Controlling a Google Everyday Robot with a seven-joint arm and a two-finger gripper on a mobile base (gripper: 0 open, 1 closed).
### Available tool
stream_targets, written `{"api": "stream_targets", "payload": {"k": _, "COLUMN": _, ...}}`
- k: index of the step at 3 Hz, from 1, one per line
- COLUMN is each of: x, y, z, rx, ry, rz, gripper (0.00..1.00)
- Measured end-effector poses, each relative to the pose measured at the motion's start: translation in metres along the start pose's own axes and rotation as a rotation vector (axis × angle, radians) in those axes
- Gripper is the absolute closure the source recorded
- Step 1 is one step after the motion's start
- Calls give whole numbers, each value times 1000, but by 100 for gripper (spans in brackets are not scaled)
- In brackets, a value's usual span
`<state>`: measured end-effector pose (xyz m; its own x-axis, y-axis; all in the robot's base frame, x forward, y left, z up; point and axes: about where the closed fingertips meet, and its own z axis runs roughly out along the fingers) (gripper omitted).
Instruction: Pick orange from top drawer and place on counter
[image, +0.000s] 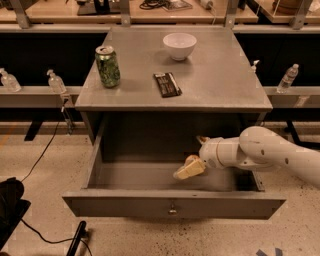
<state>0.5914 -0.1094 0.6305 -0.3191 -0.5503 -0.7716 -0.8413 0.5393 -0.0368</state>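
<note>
My gripper (189, 169) hung inside the open top drawer (170, 202), low over its floor and toward its right side. My white arm (270, 152) reached in across the drawer's right wall. The gripper was wide open, not clamped on anything.

The orange did not show plainly anywhere in the drawer. The part of the drawer floor I could see, left of the gripper, was bare. A small rounded tan shape sat right against the gripper, and I could not say whether that was the fruit or part of my own wrist. My judgement was that the orange lay at or under the gripper, hidden from view, and that I was in the reach-and-grasp step.

An orange is light and firm with a little give. Its smooth round skin lets it roll on the metal floor or squirt out of an off-centre pinch. I would take it across its widest middle, squarely, with moderate pressure.

Directly above the drawer was the table (220, 75), carrying a green can (108, 66) over the drawer's left side and a white bowl (179, 46) toward the back. A dark snack bar (167, 84) lay between them. The stretch above the drawer's right side looked like the easiest place to set the fruit down.
</note>
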Motion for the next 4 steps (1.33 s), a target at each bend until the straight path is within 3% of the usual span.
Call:
{"api": "stream_targets", "payload": {"k": 1, "x": 11, "y": -9, "z": 0, "rx": 26, "ry": 12, "rz": 16, "gripper": 3}}
{"api": "stream_targets", "payload": {"k": 2, "x": 22, "y": -14, "z": 1, "rx": 33, "ry": 25, "rz": 24, "gripper": 17}}
{"api": "stream_targets", "payload": {"k": 3, "x": 29, "y": -16, "z": 0, "rx": 14, "ry": 13, "rz": 22, "gripper": 47}}
{"api": "stream_targets", "payload": {"k": 4, "x": 30, "y": -17, "z": -2, "rx": -5, "ry": -7, "rz": 15, "gripper": 72}}
